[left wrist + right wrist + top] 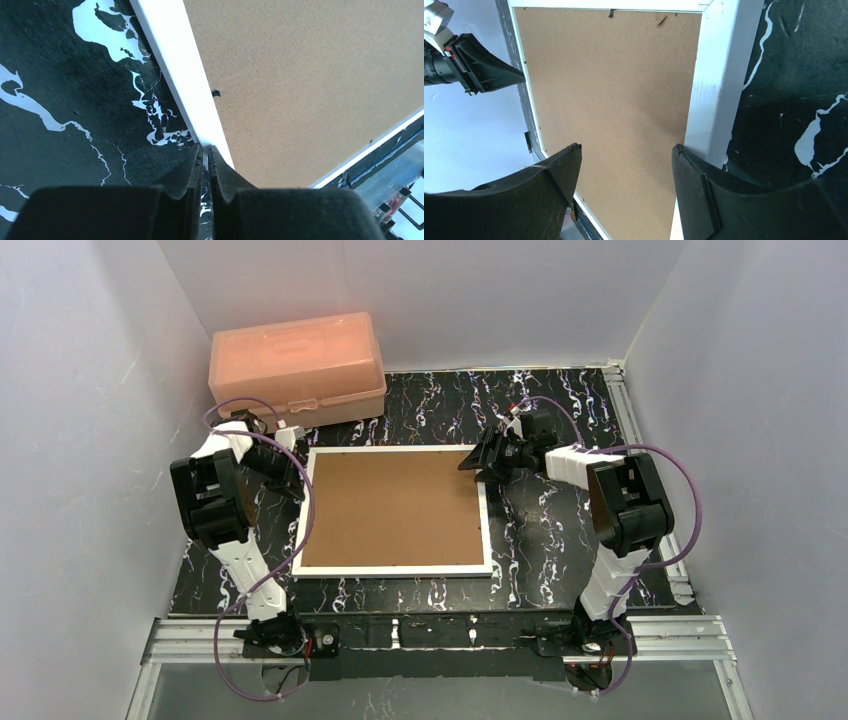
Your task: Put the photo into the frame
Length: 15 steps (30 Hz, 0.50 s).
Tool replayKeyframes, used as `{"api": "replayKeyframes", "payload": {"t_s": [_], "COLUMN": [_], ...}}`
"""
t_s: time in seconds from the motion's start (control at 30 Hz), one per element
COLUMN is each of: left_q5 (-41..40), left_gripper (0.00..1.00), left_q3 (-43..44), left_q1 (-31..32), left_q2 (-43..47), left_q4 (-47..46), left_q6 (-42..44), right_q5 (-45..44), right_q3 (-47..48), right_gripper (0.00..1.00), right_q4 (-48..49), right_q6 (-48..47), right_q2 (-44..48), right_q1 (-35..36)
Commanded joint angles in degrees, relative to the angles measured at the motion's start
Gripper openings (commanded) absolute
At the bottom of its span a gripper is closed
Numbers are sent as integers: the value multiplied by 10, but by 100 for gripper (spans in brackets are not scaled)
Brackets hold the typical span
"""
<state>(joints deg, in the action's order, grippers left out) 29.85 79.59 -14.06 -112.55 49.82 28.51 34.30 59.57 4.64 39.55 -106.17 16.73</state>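
- Jaws of left gripper [206,148] pressed together, tips at the frame [400,570] rail, its 10 o'clock.
- Right gripper [626,148] jaws wide, above the 2 o'clock rail.
- Frame lies flat on table [560,540], backing board [390,505] up.

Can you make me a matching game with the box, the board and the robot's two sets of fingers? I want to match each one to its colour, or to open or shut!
Things:
1. box
2. board
3. left fingers
4. right fingers

Colour or state:
A. open
B. brown
C. pink
D. shut

Right pairs: 1-C, 2-B, 3-D, 4-A.
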Motion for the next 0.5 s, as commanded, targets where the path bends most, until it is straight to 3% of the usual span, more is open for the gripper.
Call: {"api": "replayKeyframes", "payload": {"t_s": [0.0, 0.27, 0.47], "left_q5": [-15, -15, -10], "left_gripper": [1, 1, 1], "left_q3": [-21, -22, -8], "left_q1": [20, 22, 20], "left_q2": [-11, -8, -2], "left_q4": [-15, -14, 7], "left_q6": [21, 22, 18], "right_q5": [-20, -32, -55], "right_q3": [-14, -5, 65], "right_gripper": [75, 75, 77], "right_q4": [-14, -32, -86], "right_q6": [-3, -16, -52], "right_q2": [-45, -37, -22], "right_q1": [34, 35, 47]}}
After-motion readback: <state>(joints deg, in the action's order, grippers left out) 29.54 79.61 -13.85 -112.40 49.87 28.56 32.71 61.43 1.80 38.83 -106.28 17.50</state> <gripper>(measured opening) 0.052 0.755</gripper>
